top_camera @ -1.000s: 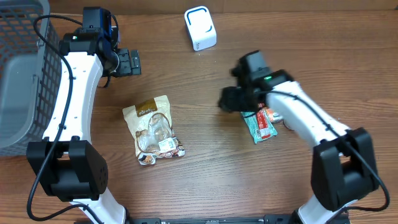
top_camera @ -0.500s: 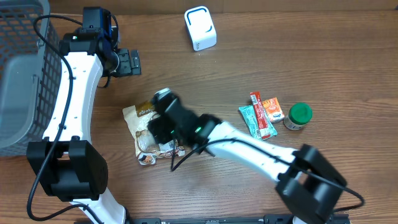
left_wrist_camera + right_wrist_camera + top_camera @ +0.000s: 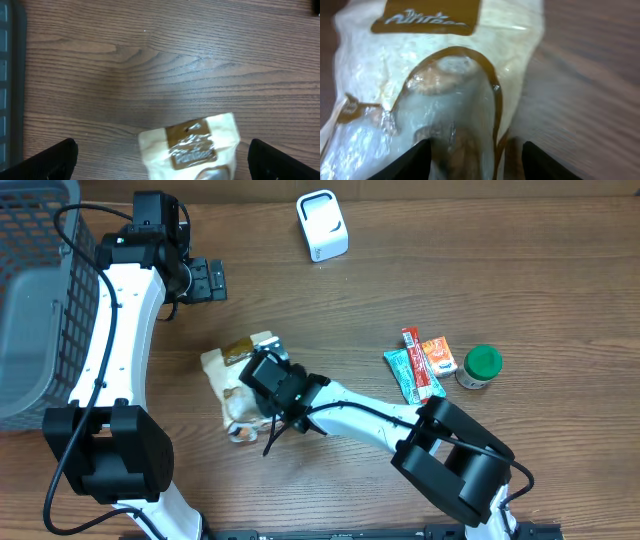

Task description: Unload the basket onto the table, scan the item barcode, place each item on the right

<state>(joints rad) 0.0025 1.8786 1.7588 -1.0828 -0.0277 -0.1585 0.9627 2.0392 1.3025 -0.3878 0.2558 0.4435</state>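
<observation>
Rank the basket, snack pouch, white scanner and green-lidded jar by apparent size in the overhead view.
1. basket, even though the frame crops it
2. snack pouch, partly hidden
3. white scanner
4. green-lidded jar

1. The worktop [image 3: 430, 290] between the white scanner [image 3: 322, 225] at the far middle and the sachets [image 3: 415, 372] is bare wood, so you can pass there out to the right edge.
2. The right arm [image 3: 360, 415] slants from the near right to the snack pouch [image 3: 228, 370] and blocks any crossing along the near side.
3. The sachets and the green-lidded jar [image 3: 482, 365] cluster at the right, just beside one another.
4. The left arm [image 3: 120, 330] runs up the left side, and the mesh basket [image 3: 40, 240] walls off the far left corner.
5. A bare strip lies between the left fingers [image 3: 50, 160], spread wide, and the pouch's far edge.
6. The right fingers [image 3: 417, 160] stand apart close over the pouch, closing off the way in from above.
</observation>
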